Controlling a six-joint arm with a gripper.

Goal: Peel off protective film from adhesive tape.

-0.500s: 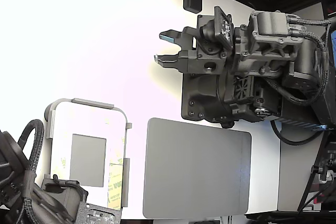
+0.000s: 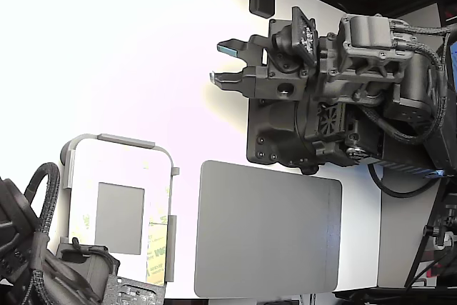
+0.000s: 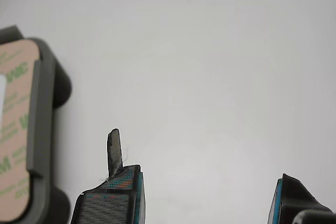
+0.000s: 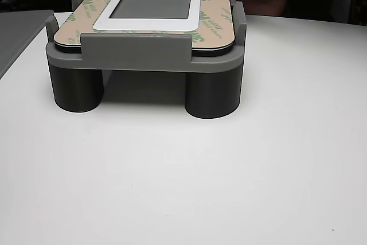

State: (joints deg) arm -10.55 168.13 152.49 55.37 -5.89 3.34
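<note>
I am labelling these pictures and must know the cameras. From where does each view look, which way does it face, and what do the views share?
Exterior view: overhead, facing down on the white table; shows the arm, its open gripper, the grey mat and the fixture.
Wrist view: behind the fingertips, facing the table and the fixture's edge.
Other view: low at table height, facing the fixture's end; no gripper visible.
Shared: all three show the fixture with the protective film.

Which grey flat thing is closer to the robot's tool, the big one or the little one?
The big grey mat on the table, just below the tool in the exterior view. The little grey patch sits inside the white panel, farther away.
</note>
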